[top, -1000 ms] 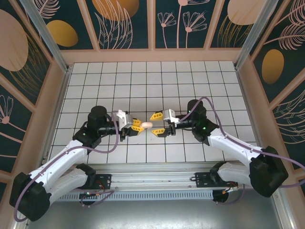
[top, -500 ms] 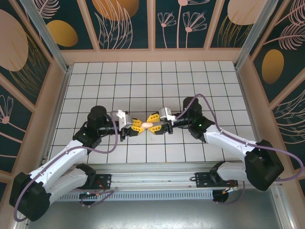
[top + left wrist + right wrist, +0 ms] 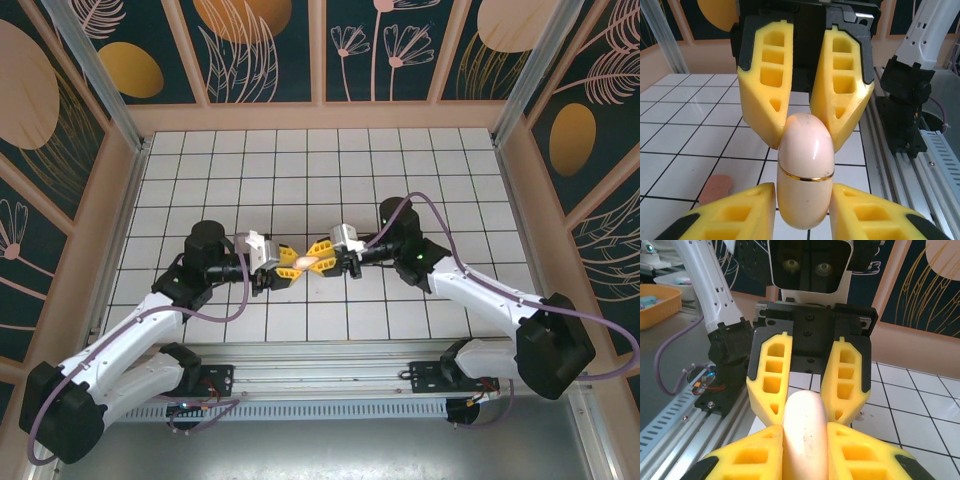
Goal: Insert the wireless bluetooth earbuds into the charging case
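Charging case: the charging case (image 3: pixel 805 175) hangs above the tabletop (image 3: pixel 400 170) at the centre of the top view, lid shut, its gold seam running unbroken across the middle.
Left hand: my left hand (image 3: pixel 804 194), at the bottom of its own wrist view, has both yellow fingers lying against the case's lower half, below the seam. It is nearly closed and has hold of the case, but I cannot tell how firm that hold is.
Right hand: my right hand (image 3: pixel 805 432) comes in from the opposite side and is narrowed down on the other end of the case, a finger pressed to each flank.
Earbuds: one small pink piece (image 3: pixel 717 186) lies on a tile at the lower left of the left wrist view. I take it for an earbud, and I cannot make out any others.
Step in hand: I judge this is getting the lid open between the two hands, or passing the case across.
How to do it well: I want one hand firm at all times. Each hand's grip should sit clear of the seam, one on each half, and I would swing the lid about its hinge rather than pull straight.
Risk: the shell looks glossy and rounded, so a loose pinch could squirt it out.
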